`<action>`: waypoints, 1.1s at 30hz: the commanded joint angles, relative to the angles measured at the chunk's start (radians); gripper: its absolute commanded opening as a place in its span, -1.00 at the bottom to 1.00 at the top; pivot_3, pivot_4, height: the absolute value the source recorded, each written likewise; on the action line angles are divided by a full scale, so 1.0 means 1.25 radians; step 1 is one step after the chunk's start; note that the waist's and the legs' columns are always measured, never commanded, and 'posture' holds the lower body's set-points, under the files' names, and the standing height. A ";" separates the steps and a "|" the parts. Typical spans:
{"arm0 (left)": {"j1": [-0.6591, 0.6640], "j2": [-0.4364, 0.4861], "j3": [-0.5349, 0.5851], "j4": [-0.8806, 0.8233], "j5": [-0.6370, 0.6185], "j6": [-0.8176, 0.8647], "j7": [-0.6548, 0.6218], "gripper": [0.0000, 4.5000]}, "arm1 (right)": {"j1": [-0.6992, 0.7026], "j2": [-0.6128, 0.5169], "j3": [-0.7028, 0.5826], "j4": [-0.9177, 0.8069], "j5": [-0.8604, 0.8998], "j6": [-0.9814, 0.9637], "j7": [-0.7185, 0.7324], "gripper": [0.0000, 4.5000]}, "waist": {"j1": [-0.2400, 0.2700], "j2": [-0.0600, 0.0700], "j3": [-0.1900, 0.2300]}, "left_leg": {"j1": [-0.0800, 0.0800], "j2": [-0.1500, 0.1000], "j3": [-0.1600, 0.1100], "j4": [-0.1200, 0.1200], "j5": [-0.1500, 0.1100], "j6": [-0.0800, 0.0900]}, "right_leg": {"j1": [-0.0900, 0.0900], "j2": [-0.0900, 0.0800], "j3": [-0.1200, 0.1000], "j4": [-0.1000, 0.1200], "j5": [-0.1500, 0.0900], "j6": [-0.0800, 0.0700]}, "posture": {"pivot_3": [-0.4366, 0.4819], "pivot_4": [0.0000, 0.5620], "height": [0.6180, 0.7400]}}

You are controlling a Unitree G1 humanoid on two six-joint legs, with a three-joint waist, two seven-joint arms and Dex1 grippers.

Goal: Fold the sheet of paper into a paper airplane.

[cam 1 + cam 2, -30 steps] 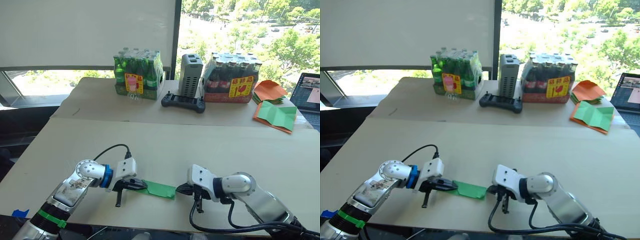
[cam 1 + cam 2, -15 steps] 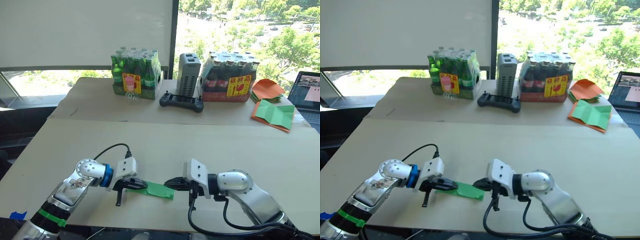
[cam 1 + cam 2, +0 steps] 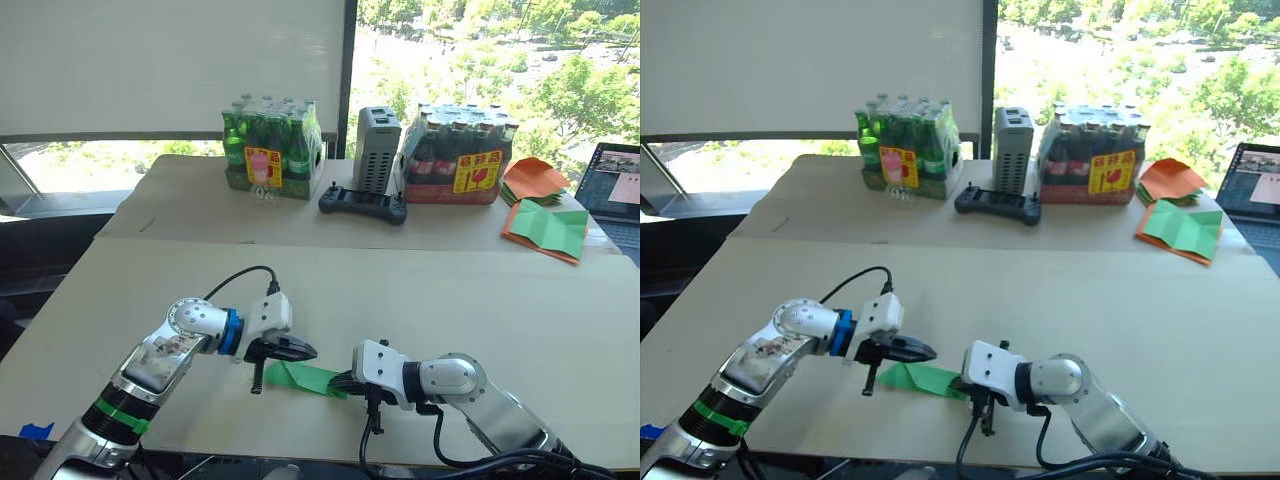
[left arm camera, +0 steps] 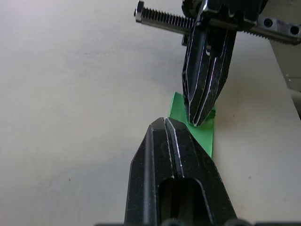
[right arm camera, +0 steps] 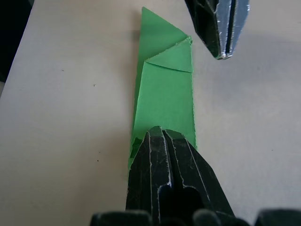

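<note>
A: Near the front edge of the surface, about midway along it, the paper airplane (image 3: 305,378) lies flat, a slim green strip with a pointed end and layered triangular flaps.

B: And the tools?

A: The right tool (image 3: 343,381) has its fingers together, clamped on the blunt end of the strip. The left tool (image 3: 302,351) has its fingers pressed together too, but on nothing; its tip hangs just beside the pointed end, apart from the paper.

B: So which step is this?

A: I'd judge a late fold. The body is already narrow, and the wings look ready to be creased or opened.

B: What does the next move call for?

A: Probably the right tool holds the tail firm while the left one parts its fingers and takes the flap by the point. Thin paper slips and tears easily, so a gentle pinch.
</note>
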 commanded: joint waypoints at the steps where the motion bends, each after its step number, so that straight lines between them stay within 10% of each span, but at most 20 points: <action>1: -0.007 -0.004 -0.026 0.004 0.023 -0.026 -0.005 -1.00 | 0.019 -0.019 0.012 0.026 -0.025 0.031 0.001 -0.99 | 0.000 0.000 0.000 | 0.000 0.000 0.000 0.000 0.000 0.000 | 0.000 0.000 0.000 0.000 0.000 0.000 | -0.05 -0.47 -0.07; 33: 0.110 0.094 -0.047 0.187 0.165 -0.219 -0.025 -1.00 | 0.028 -0.022 0.016 -0.004 -0.013 0.072 0.008 -0.99 | -0.002 0.001 -0.004 | 0.005 0.001 0.000 -0.003 -0.002 0.003 | 0.002 0.001 0.001 0.000 0.000 0.000 | -0.05 -0.47 -0.07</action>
